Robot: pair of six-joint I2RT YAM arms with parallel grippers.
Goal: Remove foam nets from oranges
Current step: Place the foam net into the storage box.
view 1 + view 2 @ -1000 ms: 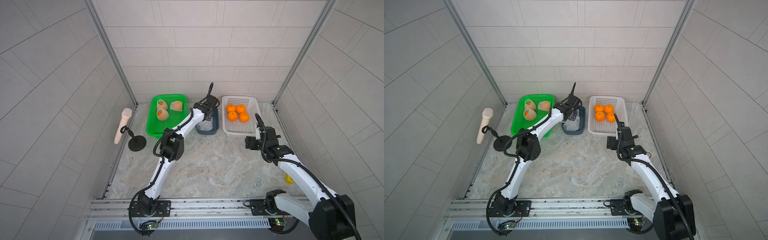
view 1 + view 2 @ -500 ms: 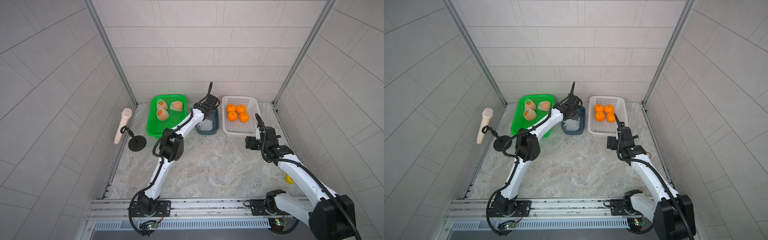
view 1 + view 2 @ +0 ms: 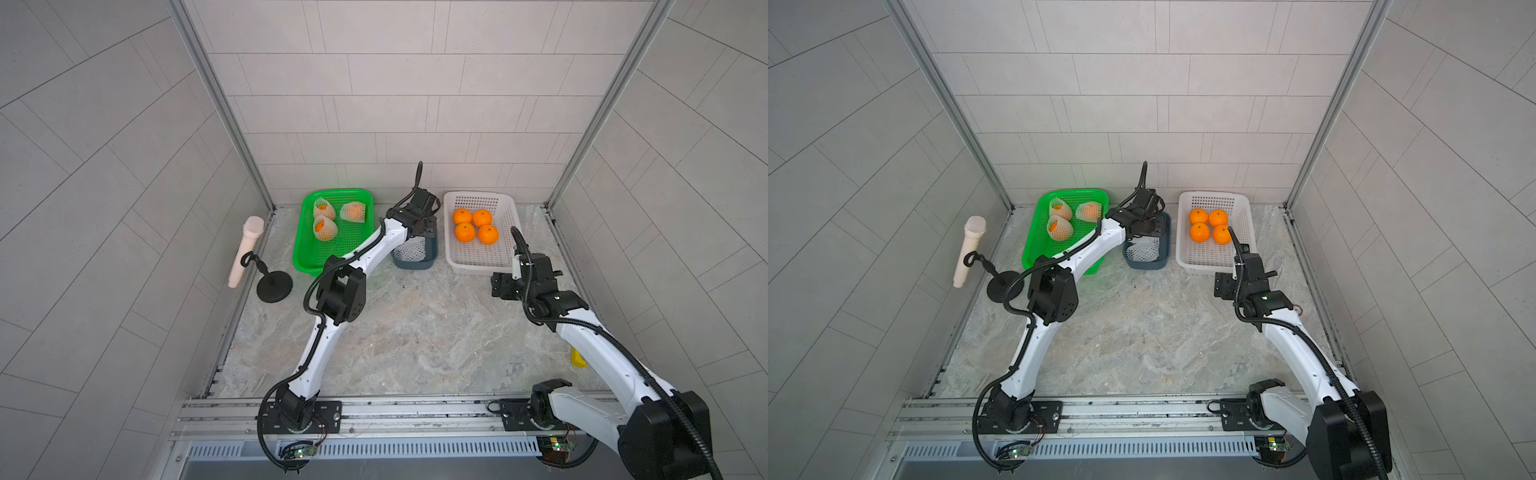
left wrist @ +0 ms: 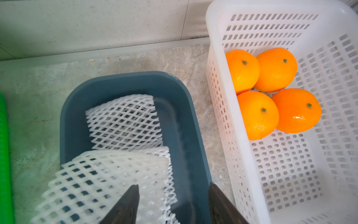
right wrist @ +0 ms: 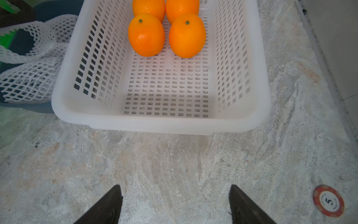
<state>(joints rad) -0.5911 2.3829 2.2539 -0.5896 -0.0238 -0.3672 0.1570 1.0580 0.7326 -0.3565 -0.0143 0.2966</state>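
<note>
Left fingers (image 4: 127, 208) apart above foam nets (image 4: 124, 120) (blue bin (image 4: 174, 91))

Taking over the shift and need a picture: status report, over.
Left gripper open above blue bin, shed foam nets inside. Right gripper open, empty, over table by white basket. Four oranges bare in basket, three netted in green tray. Nothing in the way.

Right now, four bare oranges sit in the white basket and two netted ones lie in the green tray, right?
No: the green tray holds three netted oranges, not two; both top views show it. The four bare oranges do sit in the white basket.
</note>
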